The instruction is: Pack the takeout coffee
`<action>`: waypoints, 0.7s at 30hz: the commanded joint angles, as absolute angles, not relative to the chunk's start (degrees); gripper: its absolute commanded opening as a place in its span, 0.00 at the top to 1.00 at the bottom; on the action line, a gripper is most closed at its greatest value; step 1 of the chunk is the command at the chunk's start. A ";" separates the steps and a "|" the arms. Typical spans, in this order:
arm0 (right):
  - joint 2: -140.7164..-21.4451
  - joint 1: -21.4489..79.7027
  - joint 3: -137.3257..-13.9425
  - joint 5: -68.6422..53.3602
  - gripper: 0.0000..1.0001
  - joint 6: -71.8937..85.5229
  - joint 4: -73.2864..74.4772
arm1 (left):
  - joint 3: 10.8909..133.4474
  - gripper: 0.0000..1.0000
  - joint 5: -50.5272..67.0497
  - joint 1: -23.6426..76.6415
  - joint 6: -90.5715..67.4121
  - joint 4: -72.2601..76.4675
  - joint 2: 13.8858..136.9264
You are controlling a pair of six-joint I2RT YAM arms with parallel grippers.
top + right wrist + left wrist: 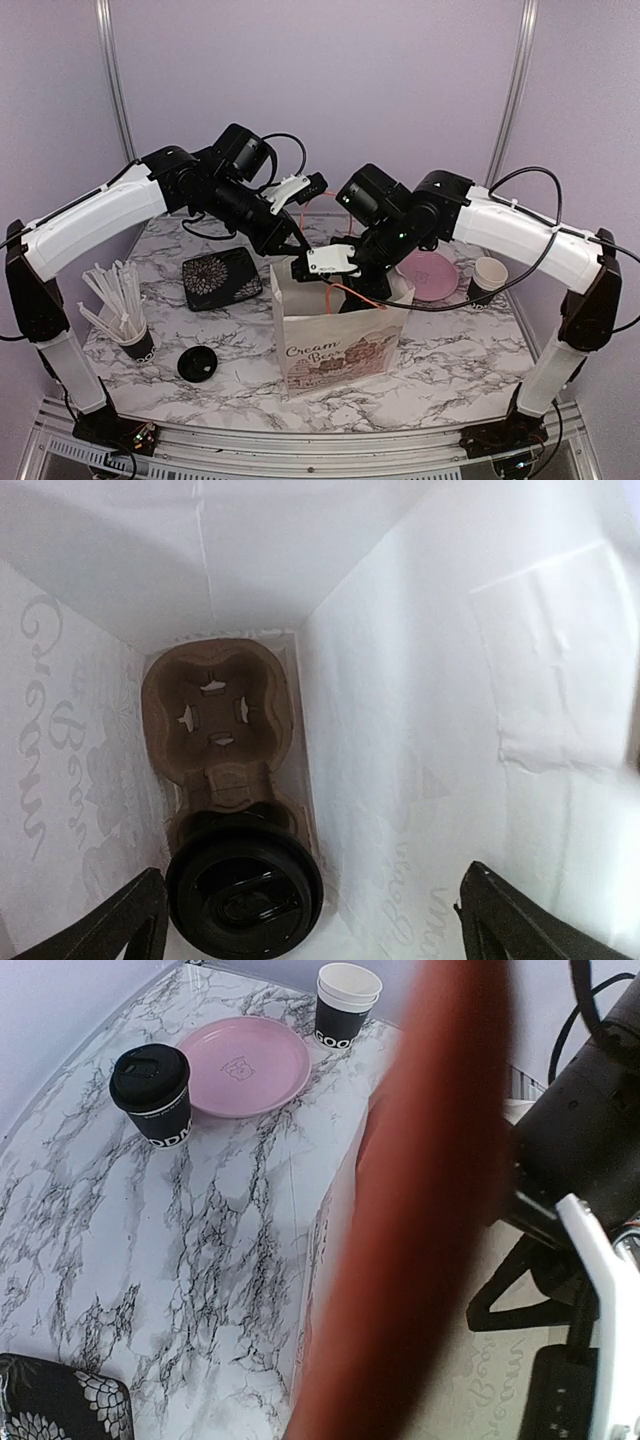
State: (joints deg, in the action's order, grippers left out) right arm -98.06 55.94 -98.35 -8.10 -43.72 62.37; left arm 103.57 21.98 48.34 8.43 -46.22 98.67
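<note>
One lidded cup (243,890) sits in the carrier (215,710) at the bottom of the bag (340,345), with the right pincer (313,872) wide open above it, empty. Left pincer (297,244) is closed at the bag's orange handle (420,1210), actual grip unclear. Next, I'd say: right arm clears the bag and fetches the second lidded cup (150,1090) beside the pink plate (250,1065), far side of the worktop (200,1220).

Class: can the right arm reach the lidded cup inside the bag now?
Probably yes: the right gripper hangs open inside the bag, the lidded cup below between its fingers, nothing covering it.

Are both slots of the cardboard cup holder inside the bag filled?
No: only one lidded cup sits in the cup holder; its other slot is empty.
</note>
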 commanded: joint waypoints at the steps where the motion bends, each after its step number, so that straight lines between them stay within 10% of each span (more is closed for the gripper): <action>1: -94.26 55.10 -101.56 -9.40 0.01 -46.18 61.81 | 107.32 1.00 16.89 48.43 10.34 -46.31 98.52; 21: -79.25 29.31 -103.37 -27.03 0.01 -48.30 61.03 | 100.57 1.00 4.82 58.20 14.33 -38.25 93.26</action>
State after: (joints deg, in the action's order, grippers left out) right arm -80.84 33.21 -106.87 -26.11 -49.28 61.45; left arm 103.92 7.16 53.78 14.06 -42.35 97.23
